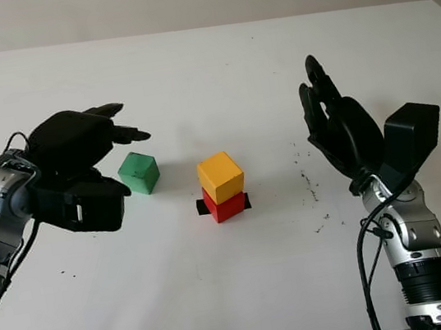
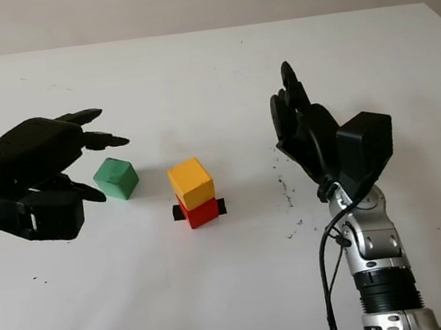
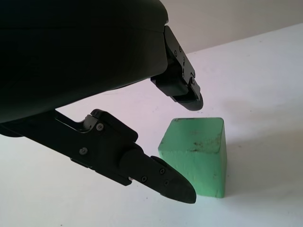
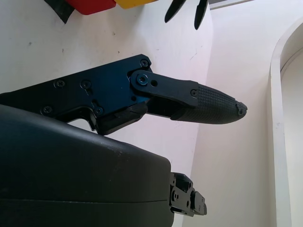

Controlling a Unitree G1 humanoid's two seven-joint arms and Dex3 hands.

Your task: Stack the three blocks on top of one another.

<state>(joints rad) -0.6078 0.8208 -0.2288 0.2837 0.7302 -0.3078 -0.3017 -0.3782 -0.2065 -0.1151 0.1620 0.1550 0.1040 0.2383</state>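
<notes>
Yellow block [image 1: 221, 176] half-hides red block [image 1: 227, 205] | left hand [image 1: 87, 164] released, beside green block [image 1: 139, 173]

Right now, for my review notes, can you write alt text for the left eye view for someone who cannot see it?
A yellow block sits on a red block at the middle of a white table, while a green block stands alone to their left. The left hand, open, is next to the green block; the right hand, open, is raised right of the stack.
</notes>
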